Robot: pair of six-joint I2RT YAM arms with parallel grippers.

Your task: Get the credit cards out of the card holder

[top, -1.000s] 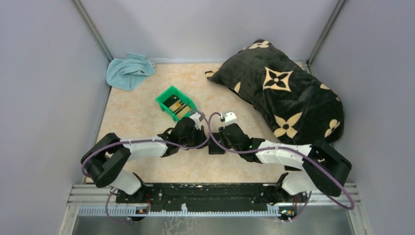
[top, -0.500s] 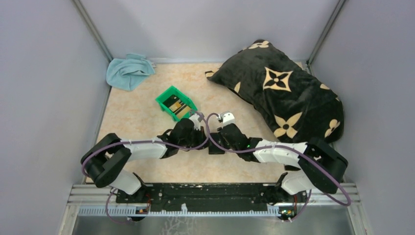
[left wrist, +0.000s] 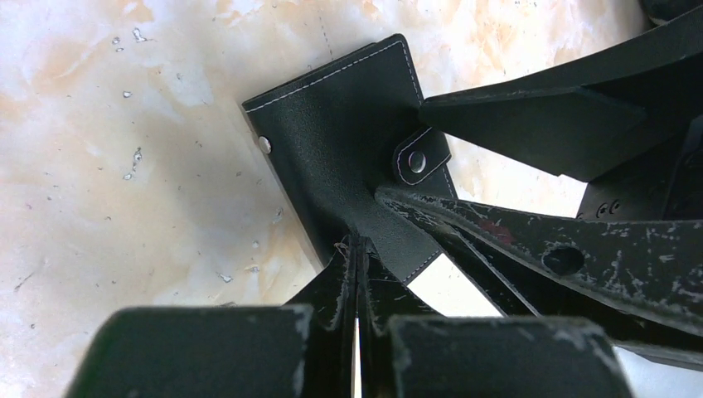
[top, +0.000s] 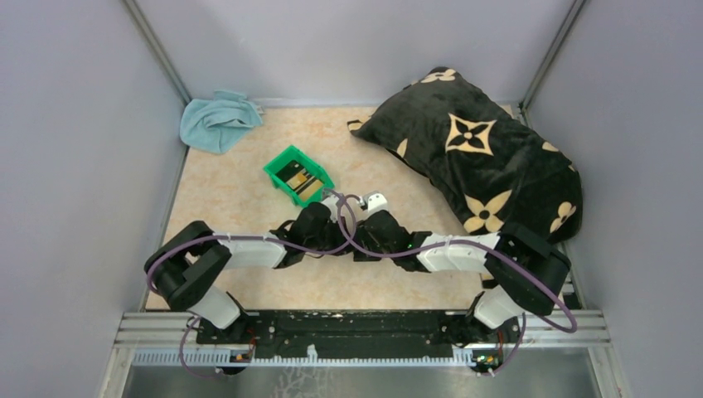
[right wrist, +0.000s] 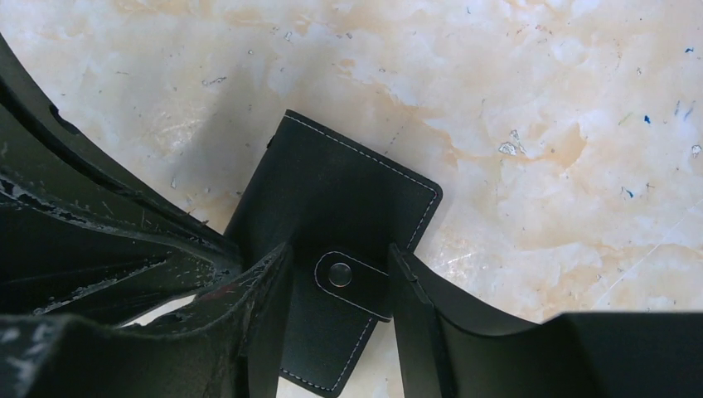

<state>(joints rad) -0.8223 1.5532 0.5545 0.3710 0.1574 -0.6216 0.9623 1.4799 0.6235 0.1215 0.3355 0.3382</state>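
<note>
**Colleague:** Where is the card holder (left wrist: 340,141), and how does it look?

**Operator:** It lies flat and folded shut on the marbled table (right wrist: 539,124), mid-table, just ahead of my two arms and under both wrists. From overhead the arms hide it. It is a black grained rectangle with pale stitching round its edge. A small rivet (left wrist: 264,143) sits on one side, and a short rounded snap tab (right wrist: 352,282) is fastened over one long edge.

**Colleague:** And your pincers?

**Operator:** My left pincer (left wrist: 356,249) is clenched, its tips meeting on the holder's near edge. I cannot tell whether it nips that edge or only presses it. My right pincer (right wrist: 338,253) is released, one finger on either side of the tab, gripping nothing.

**Colleague:** How would you do this step well?

**Operator:** I judge the snap must come undone first. I would use the left as an anchor, close the right on the tab's rounded free end, and peel upward gently so the holder neither lifts nor skids. Several dark and tan credit cards lie in the green bin (top: 278,166), further back on the left.
</note>
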